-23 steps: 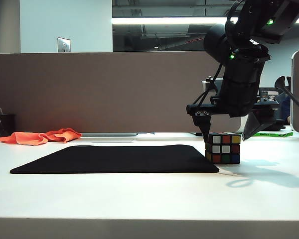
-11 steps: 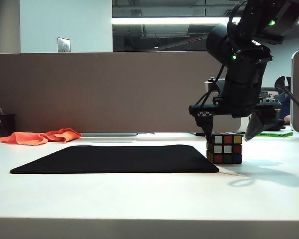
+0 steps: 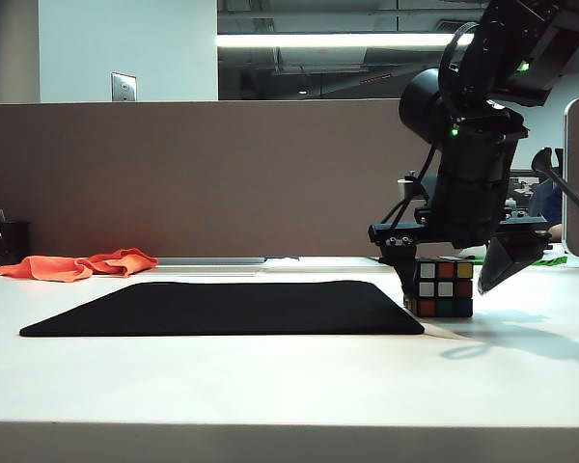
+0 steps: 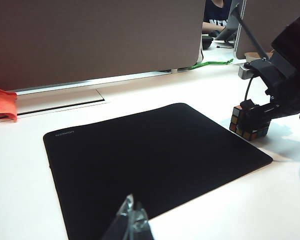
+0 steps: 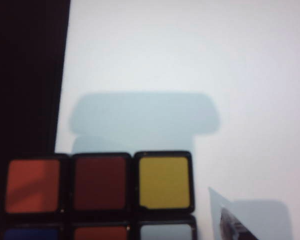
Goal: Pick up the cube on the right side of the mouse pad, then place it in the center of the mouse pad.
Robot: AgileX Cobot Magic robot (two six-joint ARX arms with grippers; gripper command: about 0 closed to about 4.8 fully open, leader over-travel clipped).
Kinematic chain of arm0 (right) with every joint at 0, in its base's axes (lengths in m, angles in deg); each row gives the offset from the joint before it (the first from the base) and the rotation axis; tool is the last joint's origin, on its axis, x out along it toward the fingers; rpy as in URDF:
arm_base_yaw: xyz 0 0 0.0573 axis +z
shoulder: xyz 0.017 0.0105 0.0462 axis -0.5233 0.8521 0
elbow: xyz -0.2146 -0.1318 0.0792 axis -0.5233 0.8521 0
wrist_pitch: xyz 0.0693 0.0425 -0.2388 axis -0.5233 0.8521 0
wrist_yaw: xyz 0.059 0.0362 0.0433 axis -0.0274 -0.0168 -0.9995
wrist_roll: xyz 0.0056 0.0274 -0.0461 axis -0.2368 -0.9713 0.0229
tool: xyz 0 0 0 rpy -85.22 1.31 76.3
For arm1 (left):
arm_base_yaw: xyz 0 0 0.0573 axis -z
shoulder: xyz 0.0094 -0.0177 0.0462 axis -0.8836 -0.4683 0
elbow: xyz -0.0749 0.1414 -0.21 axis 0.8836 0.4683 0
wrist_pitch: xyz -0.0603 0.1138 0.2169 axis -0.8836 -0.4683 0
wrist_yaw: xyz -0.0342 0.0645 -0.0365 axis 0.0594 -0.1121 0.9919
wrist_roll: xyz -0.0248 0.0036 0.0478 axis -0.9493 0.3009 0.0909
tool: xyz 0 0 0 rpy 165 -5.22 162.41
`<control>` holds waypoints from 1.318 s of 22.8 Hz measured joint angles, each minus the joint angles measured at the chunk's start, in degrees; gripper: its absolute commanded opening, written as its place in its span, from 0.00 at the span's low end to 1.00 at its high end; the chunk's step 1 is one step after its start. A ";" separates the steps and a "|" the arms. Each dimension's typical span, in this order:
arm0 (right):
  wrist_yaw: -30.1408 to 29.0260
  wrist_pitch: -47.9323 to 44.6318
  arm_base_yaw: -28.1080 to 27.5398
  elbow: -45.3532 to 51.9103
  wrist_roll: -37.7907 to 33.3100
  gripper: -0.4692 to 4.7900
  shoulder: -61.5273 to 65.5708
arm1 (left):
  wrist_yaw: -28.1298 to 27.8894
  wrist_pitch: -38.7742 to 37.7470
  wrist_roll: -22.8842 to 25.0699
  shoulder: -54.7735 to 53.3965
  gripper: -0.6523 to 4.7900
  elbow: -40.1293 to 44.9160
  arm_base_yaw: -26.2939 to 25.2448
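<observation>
The cube (image 3: 444,287), with black edges and coloured stickers, stands on the white table just off the right edge of the black mouse pad (image 3: 222,307). My right gripper (image 3: 452,278) is open and straddles it, one finger on each side, the tips down beside the cube's middle. In the right wrist view the cube (image 5: 100,192) fills the near edge, with one fingertip (image 5: 232,227) beside it. The left wrist view shows the mouse pad (image 4: 150,160), the cube (image 4: 249,125), and my left gripper (image 4: 131,220) shut over the pad's near edge, holding nothing.
An orange cloth (image 3: 77,263) lies at the back left of the table. A brown partition wall (image 3: 193,174) runs along the back. Green items (image 4: 210,63) lie beyond the cube at the far right.
My right gripper has come down around the cube and shifted slightly right. The cube has slid a little to the right with it. The left arm has not moved.
</observation>
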 measured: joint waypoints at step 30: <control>-2.19 -1.25 9.09 -13.62 -0.07 0.60 -0.50 | 0.00 0.00 -0.02 0.00 0.11 0.00 0.00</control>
